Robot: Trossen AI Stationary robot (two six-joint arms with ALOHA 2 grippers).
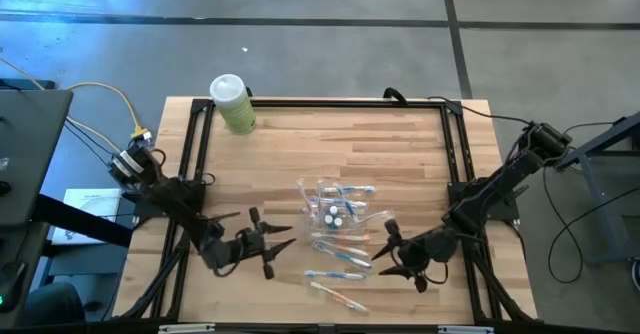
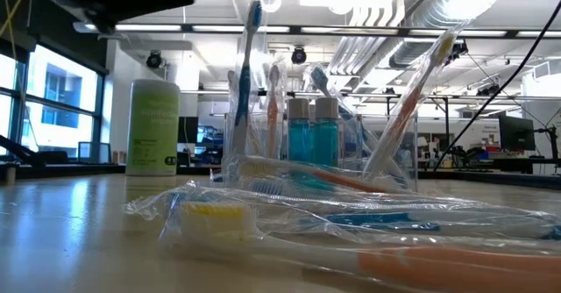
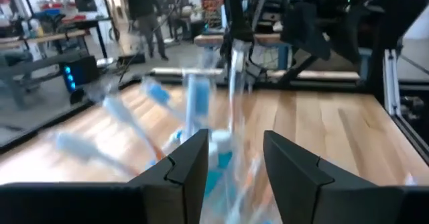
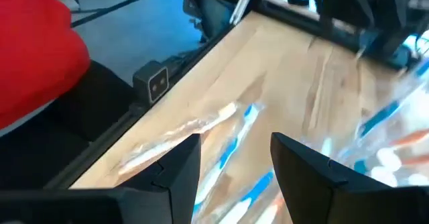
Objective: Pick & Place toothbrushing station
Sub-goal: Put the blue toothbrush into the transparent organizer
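Up in the air, the left gripper [image 1: 283,244] and right gripper [image 1: 385,246] both hover with fingers spread and holding nothing, and between them sits the toothbrushing station [image 1: 334,212], a shiny see-through holder with thin blue and orange toothbrushes [image 1: 338,271] lying around it on the smooth wooden table [image 1: 400,144].

Bare wood between green bottle [image 1: 232,103] and toothbrushing station [image 1: 334,210]; wrapped toothbrushes [image 1: 337,266] clutter centre front; left gripper [image 1: 272,245], right gripper [image 1: 386,247] flank them.
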